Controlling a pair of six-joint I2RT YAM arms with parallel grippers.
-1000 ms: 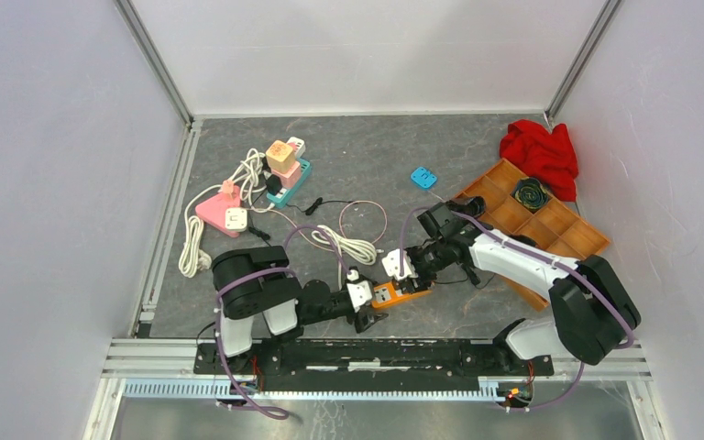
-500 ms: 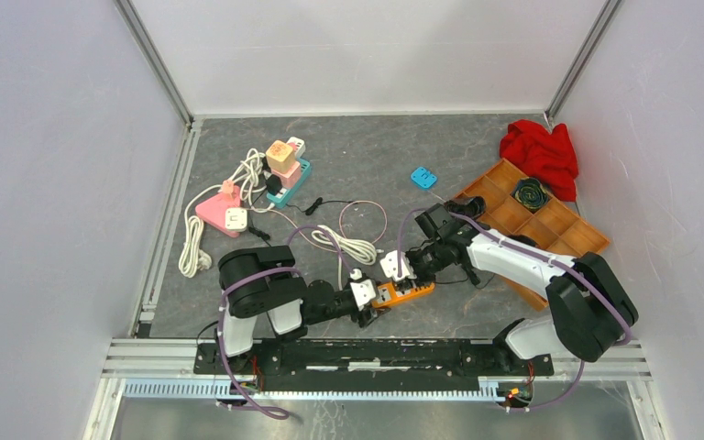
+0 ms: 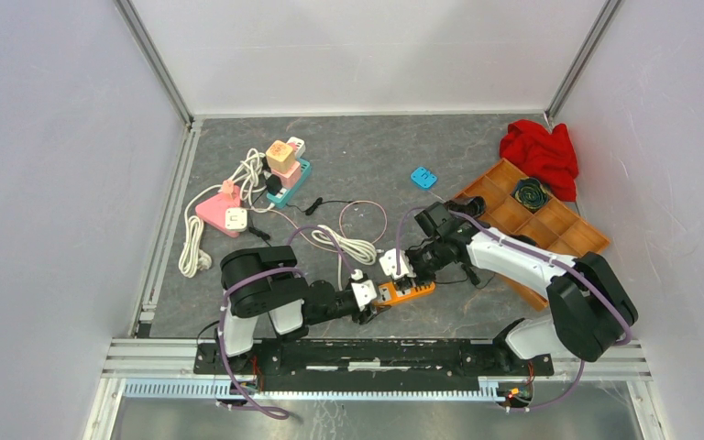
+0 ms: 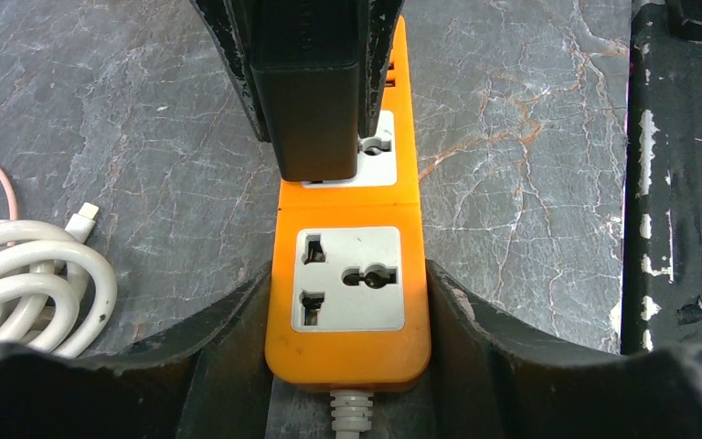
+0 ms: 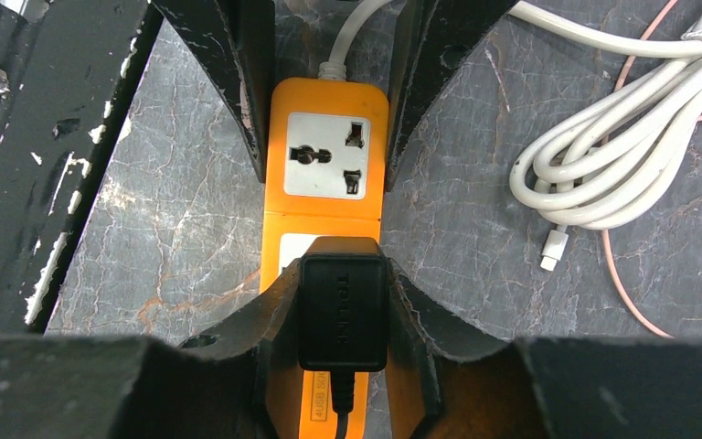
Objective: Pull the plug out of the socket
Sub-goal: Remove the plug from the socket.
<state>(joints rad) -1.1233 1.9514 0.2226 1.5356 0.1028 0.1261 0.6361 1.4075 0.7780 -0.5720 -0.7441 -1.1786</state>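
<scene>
The black plug (image 4: 309, 119), seated in the orange socket strip (image 5: 326, 155) at the near edge of the table (image 3: 376, 156), is clamped by the right gripper (image 5: 343, 283), while the strip's left end is squeezed between the jaws of the left gripper (image 4: 347, 274).

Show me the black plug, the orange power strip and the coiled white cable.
black plug (image 5: 343, 311), right wrist view, its lettered face.
orange power strip (image 4: 347, 361), left wrist view, orange end by the cord.
coiled white cable (image 5: 640, 123), right wrist view, the bundled strands.
</scene>
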